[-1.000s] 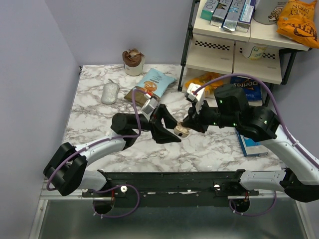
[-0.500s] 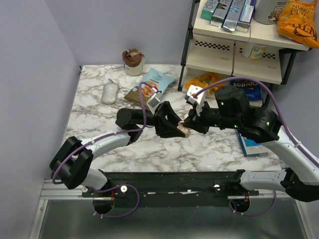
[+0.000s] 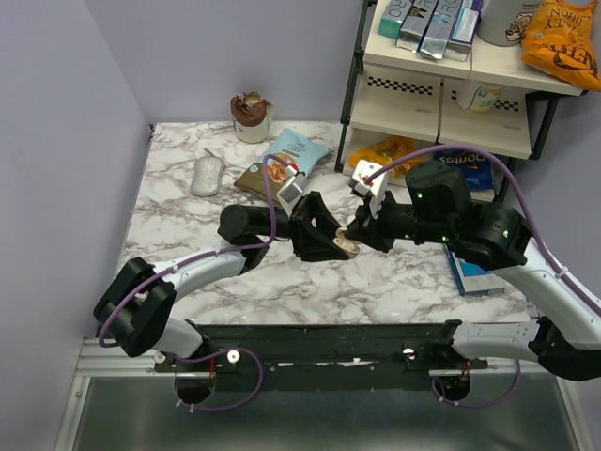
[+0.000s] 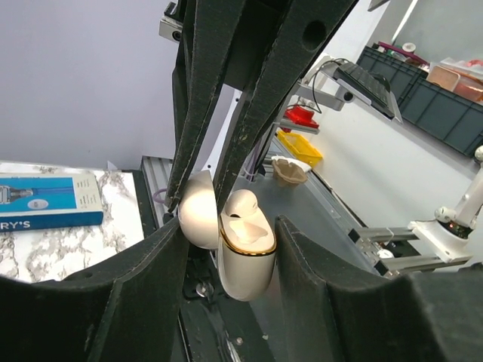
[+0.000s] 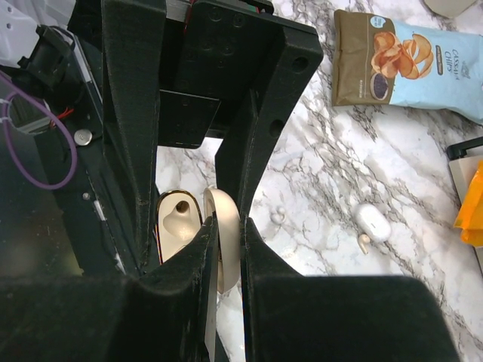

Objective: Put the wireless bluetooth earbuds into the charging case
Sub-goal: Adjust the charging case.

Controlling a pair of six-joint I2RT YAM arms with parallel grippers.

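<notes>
The charging case (image 3: 346, 246) is open and held above the marble between both grippers. In the left wrist view my left gripper (image 4: 230, 226) is part open around it, one finger on the gold-rimmed base (image 4: 245, 256) and the other on the lid (image 4: 198, 219). My right gripper (image 5: 229, 226) is shut on the lid (image 5: 224, 249); the base (image 5: 179, 226) shows a moulded well. A rounded white shape (image 4: 243, 204) sits at the base's far end; I cannot tell if it is an earbud. One white earbud (image 5: 373, 222) lies on the table.
A grey mouse-like object (image 3: 207, 175), a chip bag (image 3: 286, 160) and a cup (image 3: 251, 117) lie at the back. A shelf rack (image 3: 451, 85) stands at the back right with snack bags below. A blue box (image 3: 474, 277) lies at the right.
Over the first half second my left gripper moved right and up against the case at the right gripper. Since then nothing has visibly moved.
</notes>
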